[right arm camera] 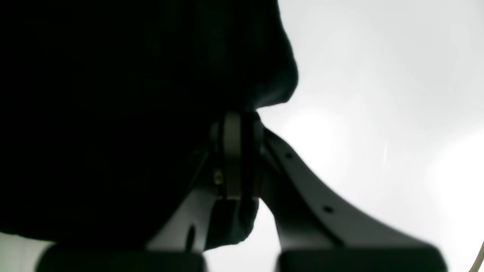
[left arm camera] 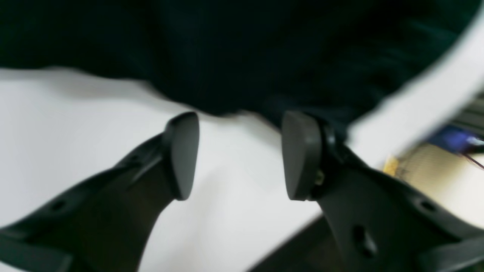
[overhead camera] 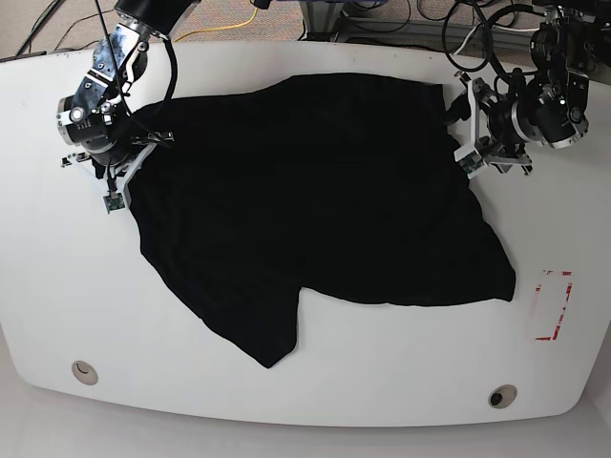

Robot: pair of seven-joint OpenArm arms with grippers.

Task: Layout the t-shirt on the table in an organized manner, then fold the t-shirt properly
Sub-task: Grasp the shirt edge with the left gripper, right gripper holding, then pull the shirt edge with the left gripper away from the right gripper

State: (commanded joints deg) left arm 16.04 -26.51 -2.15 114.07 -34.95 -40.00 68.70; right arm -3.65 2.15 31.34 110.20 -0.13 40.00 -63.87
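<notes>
While the t-shirt (overhead camera: 315, 210) sprawls crooked across the middle of the table (overhead camera: 286, 401), we're in the laying-out step — nothing folded yet. Right gripper (right arm camera: 236, 158) is pinched onto a bunch of cloth at one edge; left gripper (left arm camera: 240, 155) hangs spread and empty just short of the opposite edge. Next, I'd say, the left needs to bite cloth — then both pull apart to flatten it.
</notes>
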